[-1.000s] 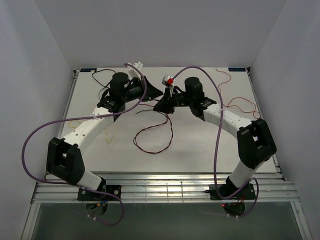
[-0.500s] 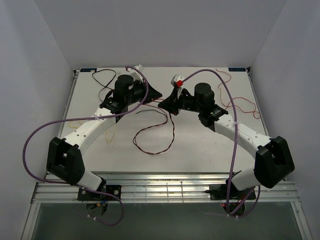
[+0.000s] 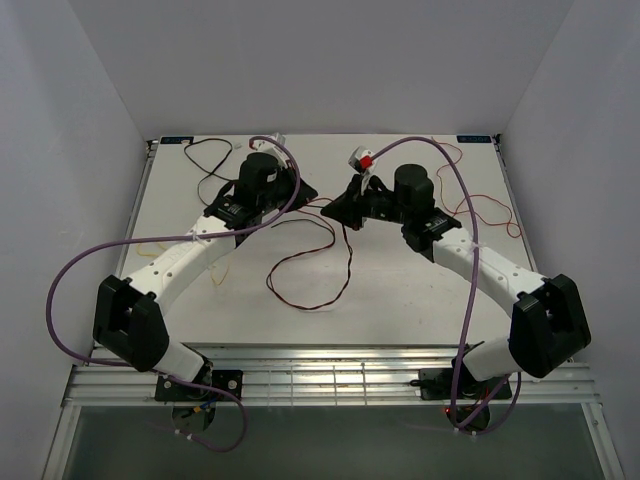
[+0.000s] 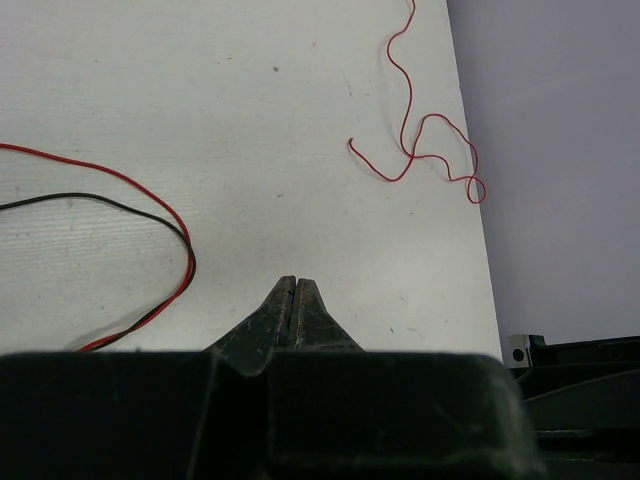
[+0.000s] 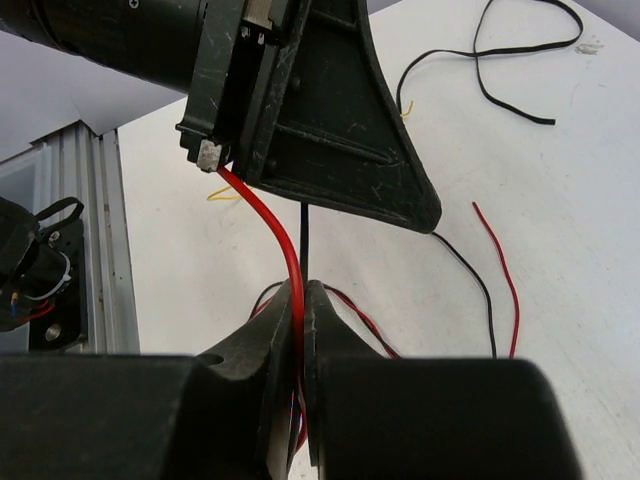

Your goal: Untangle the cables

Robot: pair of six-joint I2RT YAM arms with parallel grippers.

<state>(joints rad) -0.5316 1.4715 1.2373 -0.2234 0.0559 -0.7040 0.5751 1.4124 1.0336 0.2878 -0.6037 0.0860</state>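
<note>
Right claw (image 5: 300,292) has clamped closed over the last second and now pinches a red cable (image 5: 287,240), its elbow swung out right. Left claw (image 4: 296,288) is closed as before, nothing visible in its tips, just left of the right one. The pinched cable arcs up to the left claw's body with a thin black cable (image 5: 303,235) beside it, a red-and-black loop (image 3: 315,306) lies mid-bench, a loose red cable (image 4: 366,160) squiggles by the right edge, and another black cable (image 5: 515,105) lies far left on the white bench (image 3: 420,310), plain white walls (image 3: 320,60) around.
</note>
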